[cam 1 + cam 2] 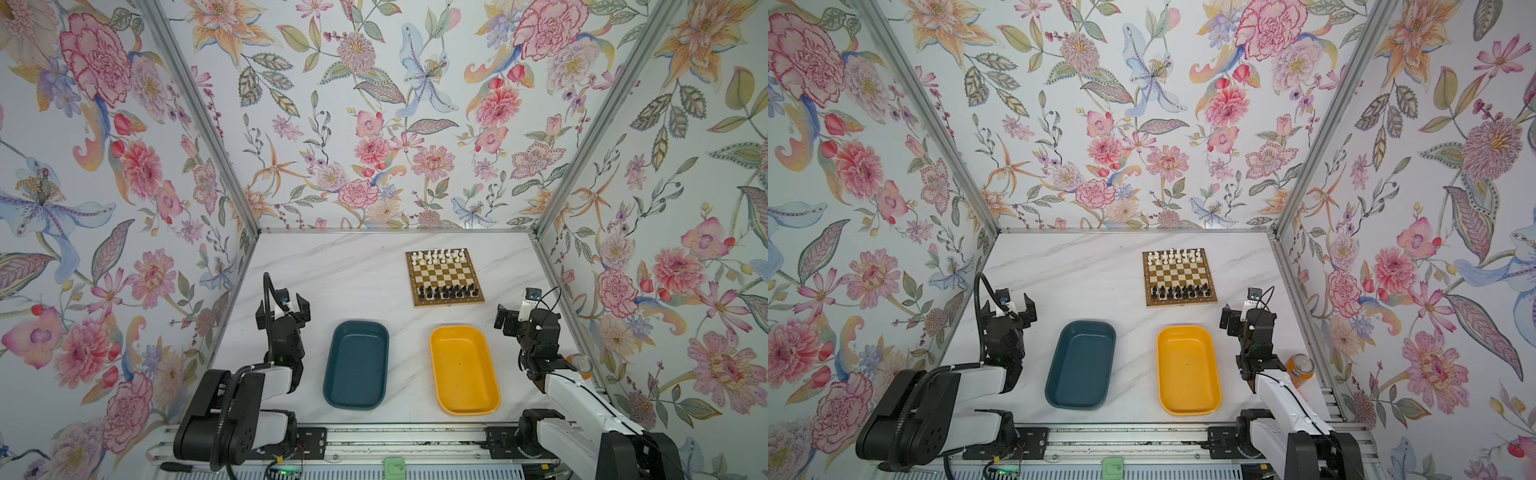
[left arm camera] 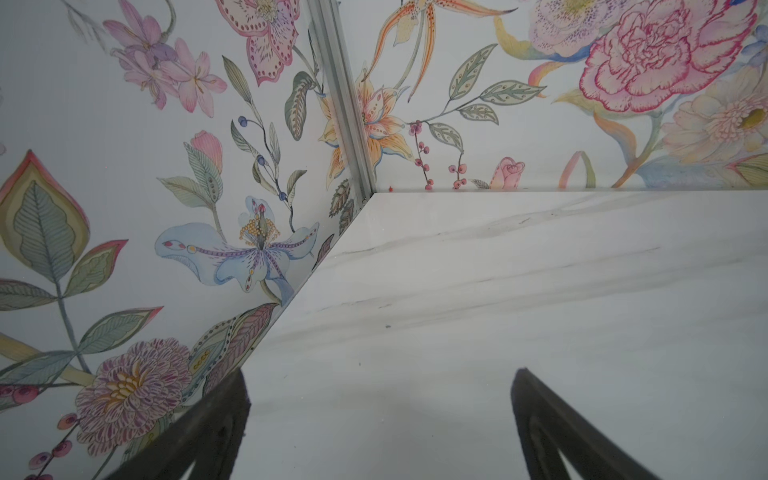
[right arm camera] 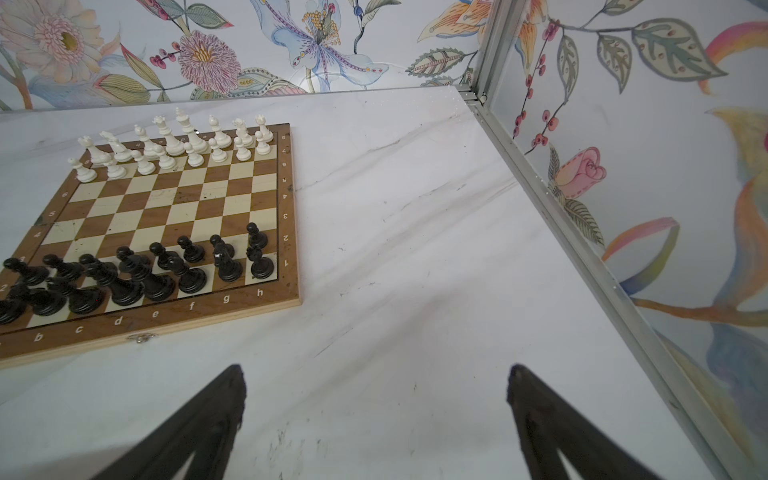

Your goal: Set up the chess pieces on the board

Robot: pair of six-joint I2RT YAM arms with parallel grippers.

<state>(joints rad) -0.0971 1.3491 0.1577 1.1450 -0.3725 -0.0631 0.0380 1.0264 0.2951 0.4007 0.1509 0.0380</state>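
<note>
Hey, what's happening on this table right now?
Nothing is being handled. The left gripper and right gripper are both open and empty, away from the square wooden chessboard. White plastic chessmen stand along its far two rows, black chessmen its near two. The teal oblong tray and yellow oblong tray hold nothing.

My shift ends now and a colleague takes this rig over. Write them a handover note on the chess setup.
Left gripper: open, empty, over bare table beside the teal tray.
Right gripper: open, empty, near the board, not touching it.
White pieces fill the far two rows, black pieces the near two; the middle rows are bare.
The teal tray and the yellow tray look empty.
Done: the setup looks complete.
Left: check that the pieces sit centred; black stands on the ranks printed 1 and 2.
</note>
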